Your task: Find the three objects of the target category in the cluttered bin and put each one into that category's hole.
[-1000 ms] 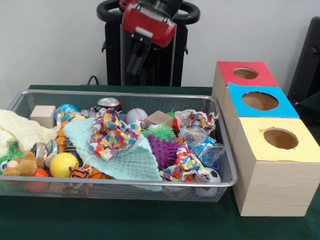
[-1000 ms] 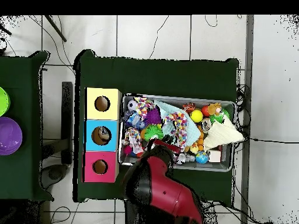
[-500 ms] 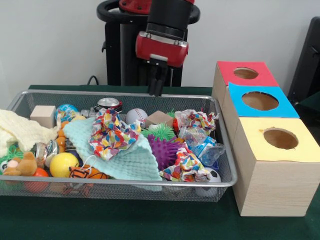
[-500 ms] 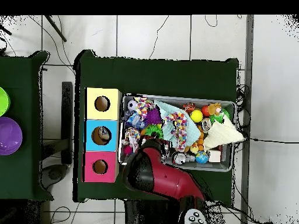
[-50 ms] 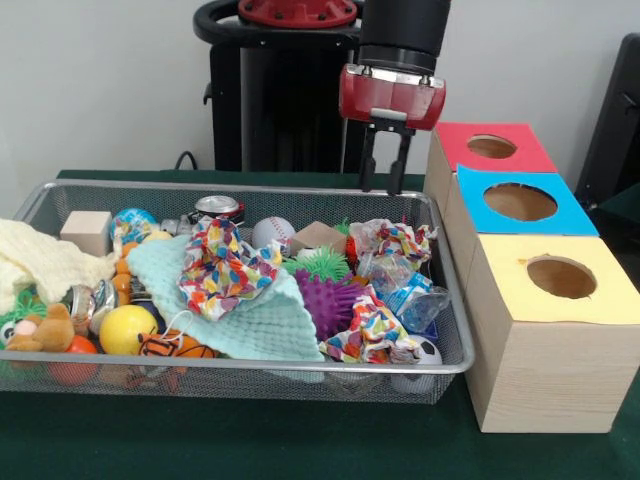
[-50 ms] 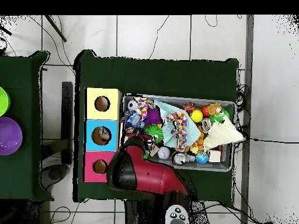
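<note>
so the gripper (image 5: pixel 383 168) hangs empty in the upper middle of the frame with jaws partly open, over the bin's (image 5: pixel 240 368) back right rim, clutter sitting below and left.

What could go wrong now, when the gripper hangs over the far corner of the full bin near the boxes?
1. The gripper hangs close to the wire bin's rim and the red-topped box; coming down, it may hit either.
2. The mint cloth and colourful crumpled paper cover several items, so targets may stay hidden.
3. The purple spiky ball sits packed among neighbours, so a grasp may catch those too.
</note>
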